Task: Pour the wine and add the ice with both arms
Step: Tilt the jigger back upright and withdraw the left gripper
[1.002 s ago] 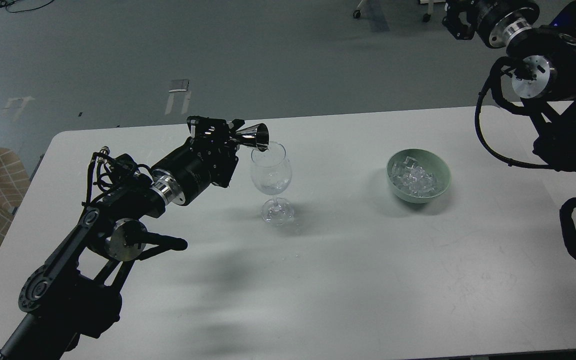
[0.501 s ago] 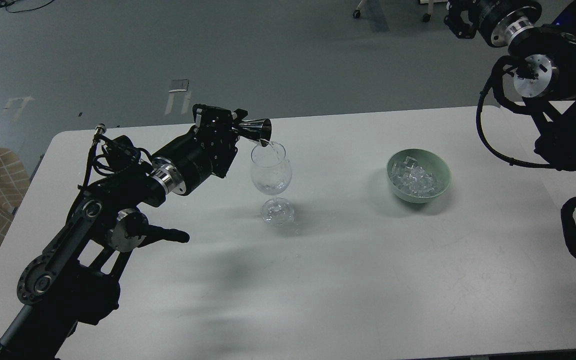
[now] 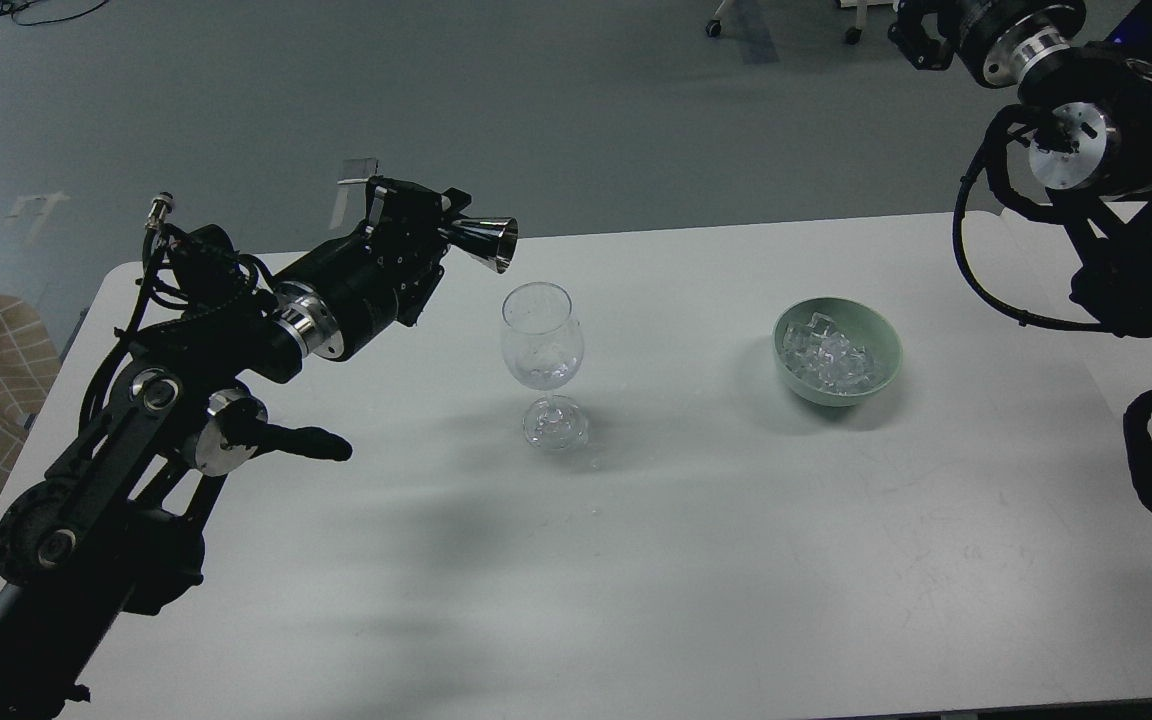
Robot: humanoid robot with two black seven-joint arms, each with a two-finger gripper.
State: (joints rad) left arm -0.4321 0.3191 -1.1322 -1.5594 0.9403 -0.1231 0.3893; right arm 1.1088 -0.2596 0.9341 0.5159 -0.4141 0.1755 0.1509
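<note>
left gripper (image 3: 441,222) holds jigger (image 3: 484,243) sideways, up-left of wine glass (image 3: 541,350)

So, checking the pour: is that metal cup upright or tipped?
Tipped: the metal cup lies sideways in the left claw, mouth facing the glass.

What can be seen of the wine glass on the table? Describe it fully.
The wine glass is clear, stemmed glass: a rounded bowl, short stem and round foot. It stands upright on the white table, left of the green bowl. Nothing touches it; the metal jigger in the left gripper hangs up-left of its rim. Any liquid inside is too faint to tell.
</note>
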